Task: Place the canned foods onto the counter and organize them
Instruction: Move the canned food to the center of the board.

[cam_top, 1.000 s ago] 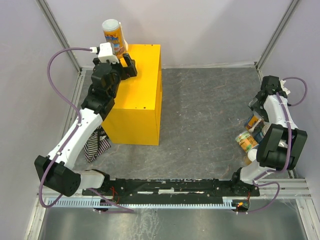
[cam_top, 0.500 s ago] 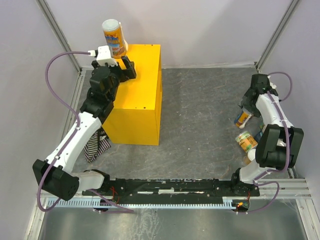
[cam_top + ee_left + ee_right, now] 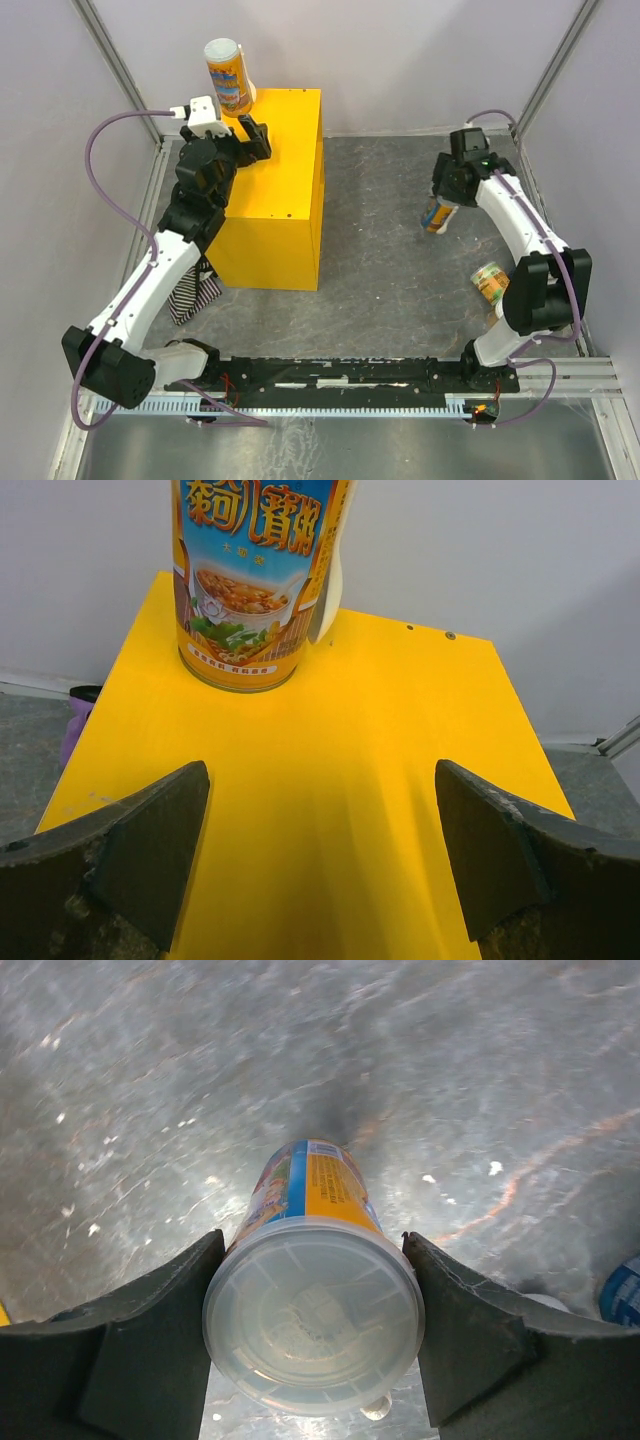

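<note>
Can [image 3: 312, 1300] hangs near-vertical, lid up, clamped between right fingers [image 3: 150, 1340]; left fingers [image 3: 150, 850] spread apart over counter [image 3: 330, 780].

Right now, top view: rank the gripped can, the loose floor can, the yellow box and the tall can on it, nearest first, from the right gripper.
1. Gripped can: between the right gripper's jaws.
2. Loose can: on the floor, toward the near edge.
3. Yellow box: across the floor, left.
4. Tall can: on the box's far left corner.
</note>
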Controlling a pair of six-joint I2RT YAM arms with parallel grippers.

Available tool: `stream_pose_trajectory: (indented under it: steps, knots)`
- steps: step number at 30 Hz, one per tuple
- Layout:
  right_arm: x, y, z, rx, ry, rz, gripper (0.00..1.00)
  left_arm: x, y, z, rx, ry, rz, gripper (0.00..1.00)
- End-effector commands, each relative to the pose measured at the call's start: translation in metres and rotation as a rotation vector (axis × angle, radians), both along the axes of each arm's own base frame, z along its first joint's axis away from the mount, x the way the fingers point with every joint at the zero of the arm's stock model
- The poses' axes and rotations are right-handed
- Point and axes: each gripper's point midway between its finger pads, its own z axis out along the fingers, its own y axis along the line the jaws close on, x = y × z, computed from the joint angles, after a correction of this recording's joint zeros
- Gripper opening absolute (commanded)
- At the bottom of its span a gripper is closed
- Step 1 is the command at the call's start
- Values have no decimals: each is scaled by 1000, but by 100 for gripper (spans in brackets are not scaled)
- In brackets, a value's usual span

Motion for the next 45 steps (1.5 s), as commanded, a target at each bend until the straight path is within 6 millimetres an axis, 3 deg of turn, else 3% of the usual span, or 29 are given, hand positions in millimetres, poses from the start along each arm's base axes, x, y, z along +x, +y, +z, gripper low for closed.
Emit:
stream_pose_trajectory:
  steps: [1,8,18,23,36,39,45]
  knots:
    - [27,42,36,18,-143,141,20,-8,-1,11,-66,-35,-6,100]
    - [24,102,30,-17,-167,306,20,-13,-3,10,-62,-36,-23,100]
    - [16,151,6,-54,-162,438,24,-17,-3,6,-54,-32,-31,99]
    - [12,160,-5,-76,-143,437,26,-19,-3,5,-51,-31,-31,99]
    - [4,160,-23,-120,-121,163,27,-21,-5,3,-46,-22,-40,99]
    - [2,165,-29,-88,-107,149,36,-22,-4,3,-43,-20,-40,98]
    - [-1,170,-31,-62,-104,172,80,-24,-4,5,-40,-22,-45,98]
